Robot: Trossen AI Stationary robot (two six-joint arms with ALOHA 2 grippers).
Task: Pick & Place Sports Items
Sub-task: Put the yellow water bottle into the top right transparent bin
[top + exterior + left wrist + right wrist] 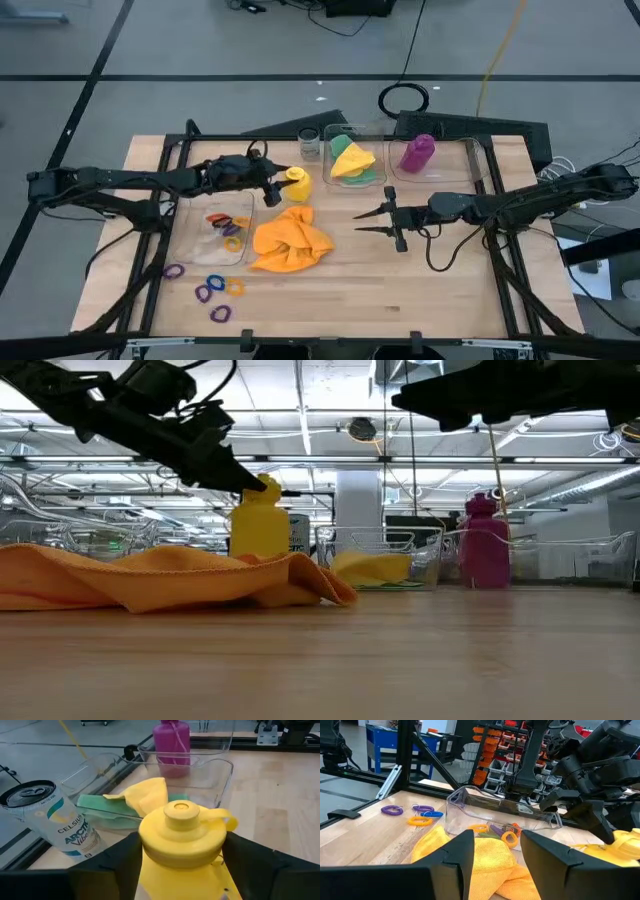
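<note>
A yellow bottle (296,182) stands upright on the table behind the crumpled orange cloth (290,241). My left gripper (282,186) reaches in from the table's left and is shut on the bottle's top. My right gripper (358,222) hovers open and level above the table, right of the orange cloth, with nothing between its fingers. A yellow cloth (352,158) lies on a green cloth (366,176) in the middle clear box. A purple bottle (417,153) stands in the right clear box. Coloured rings (208,290) lie on the table at the near left. My left gripper has the yellow bottle's wide cap (150,837) pinched between its two fingers (120,862), one on each side. The fingers slant slightly down from the table's left. The bottle stands upright with its base on the table (260,545).
A clear box (225,228) with several rings sits left of the orange cloth. A drink can (308,143) stands at the far edge beside the middle clear box (335,135). Bare wood lies near the front edge and under my right gripper.
</note>
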